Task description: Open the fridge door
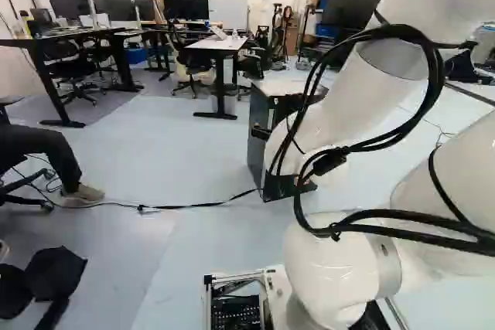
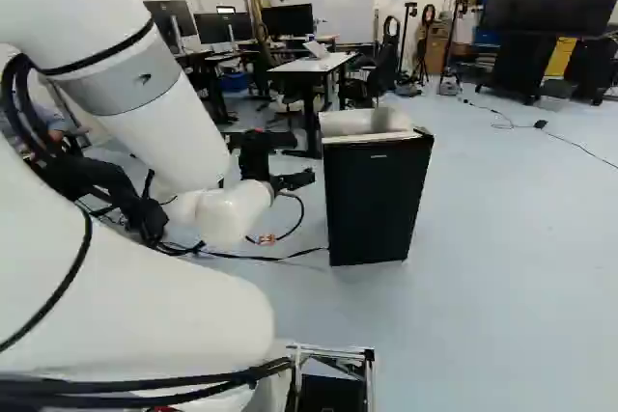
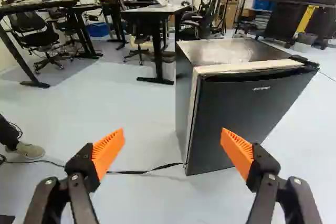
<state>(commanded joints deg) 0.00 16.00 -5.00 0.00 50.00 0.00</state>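
A pale, smooth floor [image 2: 502,267] runs right through this office-like workshop, and here we are! Closest in, the white arm [image 2: 164,94] reaches out over it, and at its end the gripper [image 3: 173,142] stands wide open, orange pads [image 3: 108,153] well apart, nothing at all between them.

Just ahead, a dark cable [image 3: 139,171] trails along the floor to the foot of the fridge [image 2: 375,195]. And there's our target: the fridge stands upright on the floor, ahead of the gripper and off to one side, near the middle of the right base view. Its black door [image 3: 244,116] is closed, no contact yet. Where to take it? A hinge [image 3: 305,61] sits at the far top corner, so the free edge should be the near one, along the pale seam [image 3: 194,111]. Hook a finger there, I'd say! The face looks flat and slick, poor for pinching. Expect a stiff first tug from the seal, then an easy swing; yank too hard and this small, probably lightish fridge could slide or tip.

Farther back, a desk [image 3: 157,13] and dark screens [image 2: 288,19] fill the background.
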